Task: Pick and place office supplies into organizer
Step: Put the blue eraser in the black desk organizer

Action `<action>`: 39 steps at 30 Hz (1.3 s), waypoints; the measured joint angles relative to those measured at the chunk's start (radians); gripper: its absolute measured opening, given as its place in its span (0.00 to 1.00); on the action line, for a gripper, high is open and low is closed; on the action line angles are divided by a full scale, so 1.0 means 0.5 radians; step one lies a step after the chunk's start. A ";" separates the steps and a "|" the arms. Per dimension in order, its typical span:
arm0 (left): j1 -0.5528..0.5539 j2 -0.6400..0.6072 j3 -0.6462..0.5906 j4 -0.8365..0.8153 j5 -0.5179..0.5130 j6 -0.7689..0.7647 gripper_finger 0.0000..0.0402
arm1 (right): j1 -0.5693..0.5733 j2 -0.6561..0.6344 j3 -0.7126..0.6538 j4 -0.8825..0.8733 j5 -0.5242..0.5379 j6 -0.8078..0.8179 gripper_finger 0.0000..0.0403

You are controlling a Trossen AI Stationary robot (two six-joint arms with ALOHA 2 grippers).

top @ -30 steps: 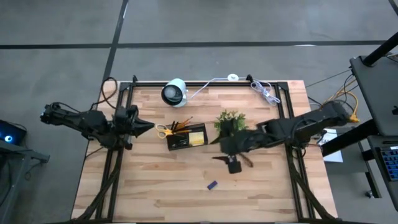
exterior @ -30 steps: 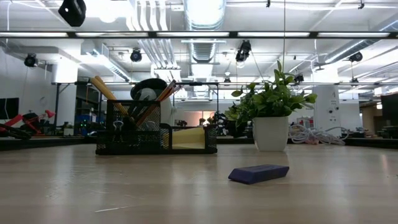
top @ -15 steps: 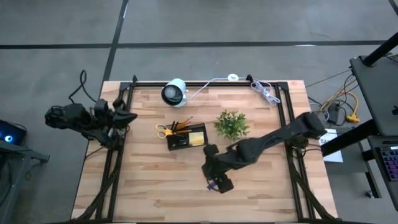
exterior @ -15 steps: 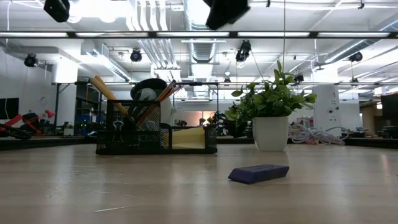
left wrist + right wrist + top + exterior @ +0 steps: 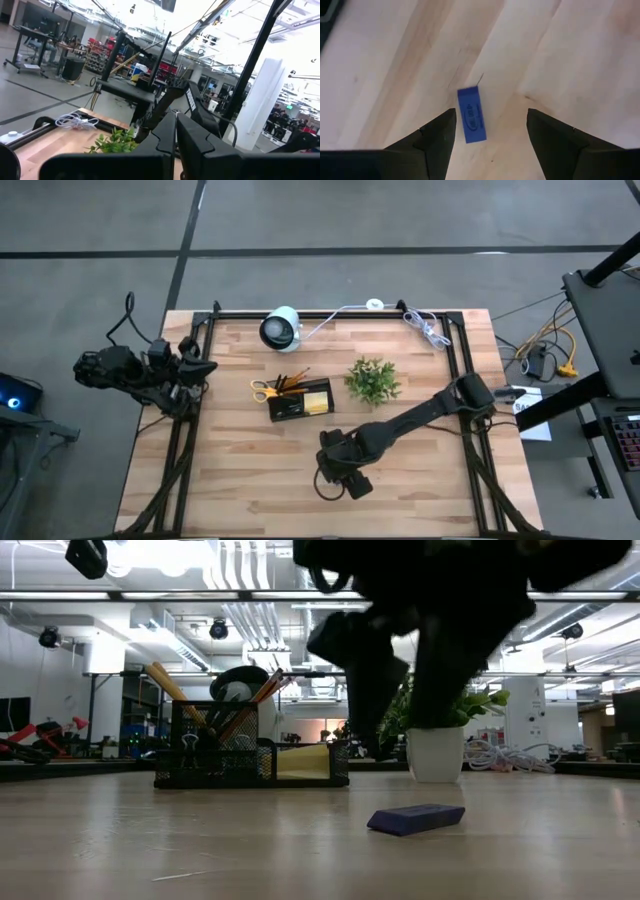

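Blue eraser-like piece (image 5: 471, 121) lies flat, probably light and rigid; right gripper (image 5: 490, 131), fingers apart above it, should pinch its long edges.

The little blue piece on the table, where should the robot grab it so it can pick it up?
Probably from straight above, across its two long edges. The little blue piece lies flat on the wooden table, a thin rectangle with nothing touching it, so only its narrow sides offer a hold. The right gripper hangs over it with jaws open, one on each side, nearly lined up already.
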 joint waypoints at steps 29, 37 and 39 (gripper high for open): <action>0.000 0.005 -0.002 0.001 0.000 0.000 0.00 | 0.104 0.202 -0.011 0.019 0.170 -0.372 0.55; 0.000 0.005 -0.002 0.002 0.000 -0.001 0.00 | 0.108 0.215 -0.014 0.020 0.154 -0.381 0.51; 0.000 0.005 -0.002 0.001 0.000 -0.001 0.00 | 0.108 0.216 -0.014 0.019 0.147 -0.379 0.47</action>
